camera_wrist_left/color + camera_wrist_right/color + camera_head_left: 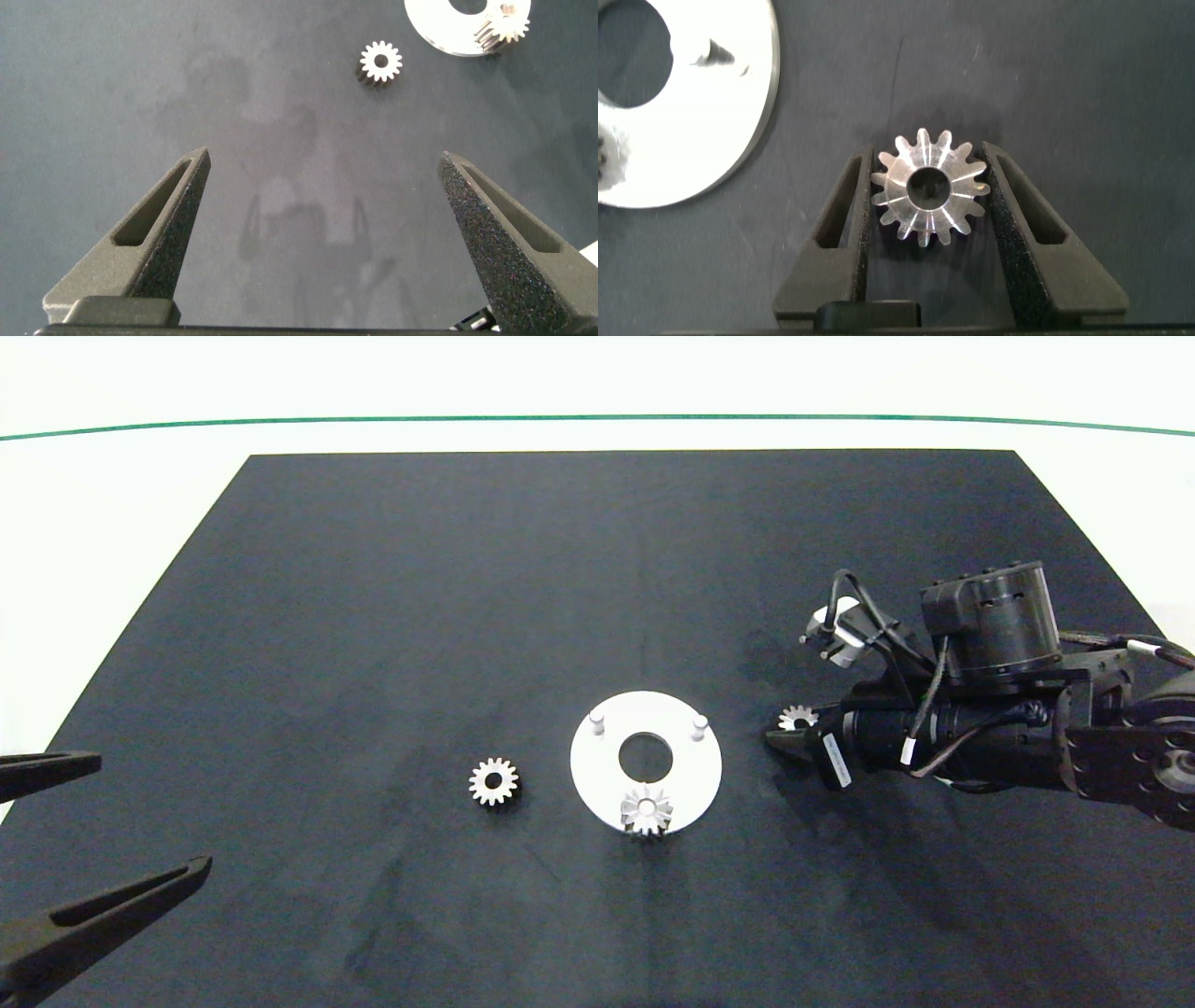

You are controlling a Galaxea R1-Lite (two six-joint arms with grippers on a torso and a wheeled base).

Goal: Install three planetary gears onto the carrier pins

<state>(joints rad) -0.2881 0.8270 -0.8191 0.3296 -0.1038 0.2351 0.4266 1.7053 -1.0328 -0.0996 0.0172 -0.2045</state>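
Right gripper [929, 201] clamped on a gear [929, 185] just right of the disc [695, 775], gear half hidden overhead, one gear [646, 809] on near pin, another [493, 781] loose left, left gripper [322, 196] wide, cut off at edge

large black mat [467, 616] on a white table [112, 504], thin green line [597, 418] across its far side

One silver gear [646, 808] on pin; second [493, 780] loose left of disc [597, 761]; third [930, 187] right.
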